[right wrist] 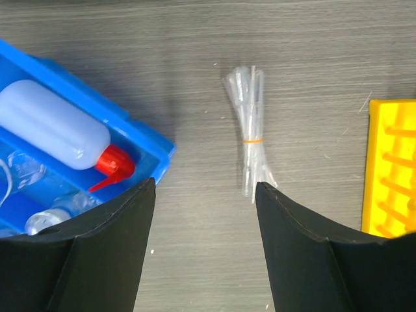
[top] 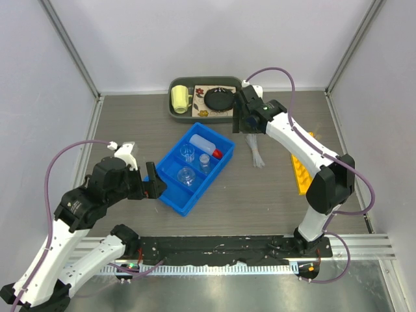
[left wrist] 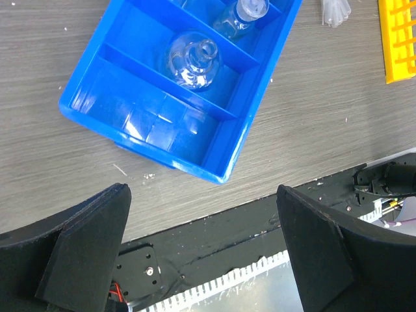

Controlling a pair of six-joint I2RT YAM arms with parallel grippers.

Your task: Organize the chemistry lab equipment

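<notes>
Right wrist view: right gripper with fingers spread apart, empty.
Pipette bundle: banded, lying on the table just ahead of the gap, toward the right-hand finger.
Squeeze bottle: lying in the blue bin, ahead of the left-hand finger.
Tube rack: outside the right-hand finger.
Left gripper: fingers wide apart, empty.
Round flask: ahead of them, in the bin's second compartment from the near end.

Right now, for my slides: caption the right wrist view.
Open right gripper over banded pipette bundle, between blue bin and yellow rack.
</notes>
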